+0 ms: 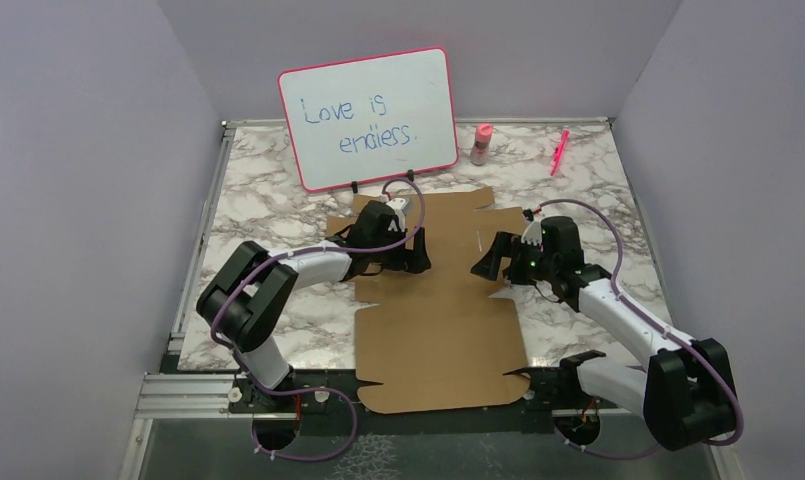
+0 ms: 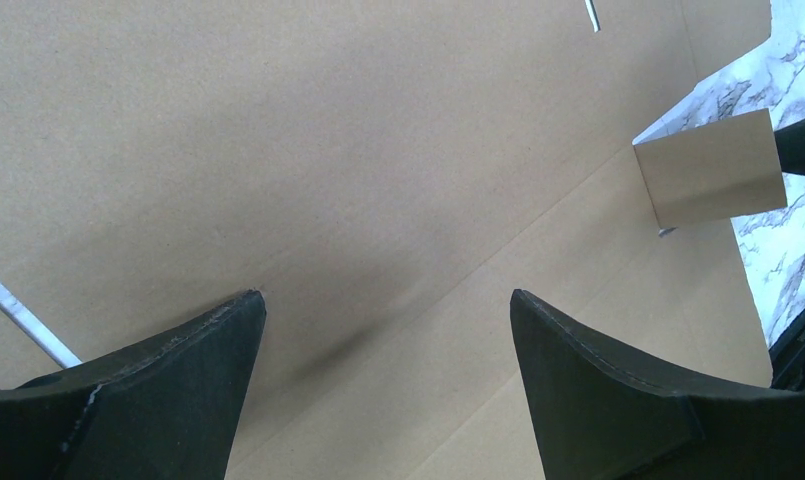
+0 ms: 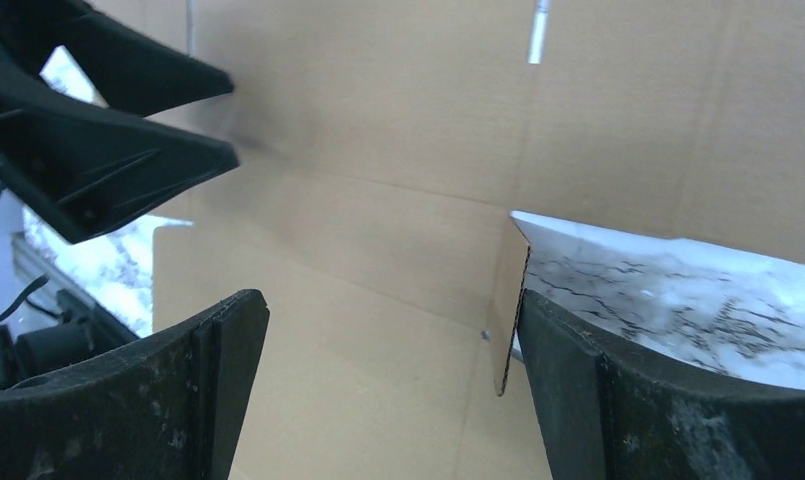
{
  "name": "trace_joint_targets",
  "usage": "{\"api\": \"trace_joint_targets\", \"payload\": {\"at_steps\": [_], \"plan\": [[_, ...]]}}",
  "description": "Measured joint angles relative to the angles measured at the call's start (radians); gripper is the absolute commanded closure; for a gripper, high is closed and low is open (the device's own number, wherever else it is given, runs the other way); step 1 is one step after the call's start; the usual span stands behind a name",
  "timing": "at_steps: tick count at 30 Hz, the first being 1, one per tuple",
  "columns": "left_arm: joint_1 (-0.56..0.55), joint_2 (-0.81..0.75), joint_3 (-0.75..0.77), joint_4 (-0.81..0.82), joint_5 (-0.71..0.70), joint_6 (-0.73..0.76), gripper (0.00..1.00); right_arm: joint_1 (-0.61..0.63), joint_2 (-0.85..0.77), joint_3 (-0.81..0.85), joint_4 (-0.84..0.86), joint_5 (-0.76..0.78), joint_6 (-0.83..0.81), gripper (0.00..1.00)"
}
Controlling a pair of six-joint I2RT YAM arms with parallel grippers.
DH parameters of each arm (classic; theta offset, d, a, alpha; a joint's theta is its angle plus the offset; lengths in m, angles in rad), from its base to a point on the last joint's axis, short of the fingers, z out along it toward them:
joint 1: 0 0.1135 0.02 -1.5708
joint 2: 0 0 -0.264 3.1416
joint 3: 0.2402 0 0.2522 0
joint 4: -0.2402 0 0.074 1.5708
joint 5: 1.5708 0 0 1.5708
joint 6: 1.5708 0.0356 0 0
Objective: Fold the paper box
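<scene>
brown paper box, marble table, pink-framed whiteboard

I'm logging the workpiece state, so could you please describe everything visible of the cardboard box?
The box is an unfolded sheet of plain brown corrugated cardboard, die-cut with notches, slots and creases. It lies flat on the marble table, near edge past the table's front. One small right-side tab stands up by the open right tool. The open left tool is over its left part; contact is unclear.
</scene>
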Motion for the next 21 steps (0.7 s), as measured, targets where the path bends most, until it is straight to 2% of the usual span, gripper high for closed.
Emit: {"api": "trace_joint_targets", "payload": {"at_steps": [12,21], "plan": [[0.000,0.011,-0.019,0.069,0.014,-0.019,0.07,0.001,0.028,0.009,0.045,-0.185,0.007,0.00],[0.000,0.008,-0.035,0.106,0.016,-0.035,0.06,0.005,0.092,-0.015,0.127,-0.221,0.017,0.00]]}}
